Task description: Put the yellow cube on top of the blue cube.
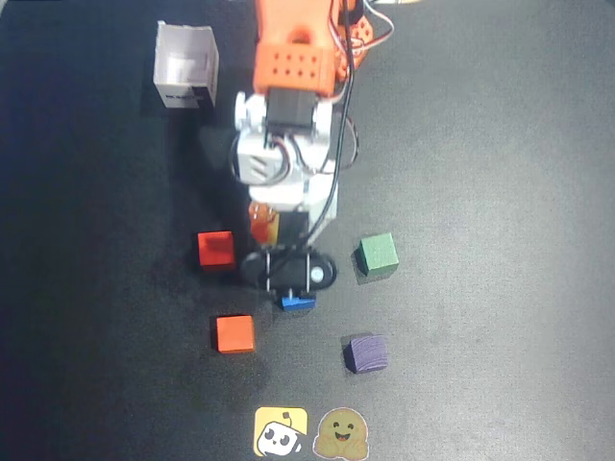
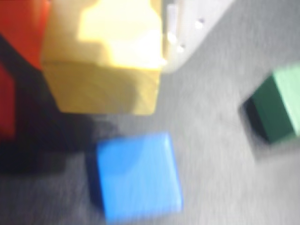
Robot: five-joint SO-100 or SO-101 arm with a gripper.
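I hold the yellow cube pinched in my hand, lifted clear of the worktop and hanging just above and slightly off the blue cube, so that I can line them up before lowering.
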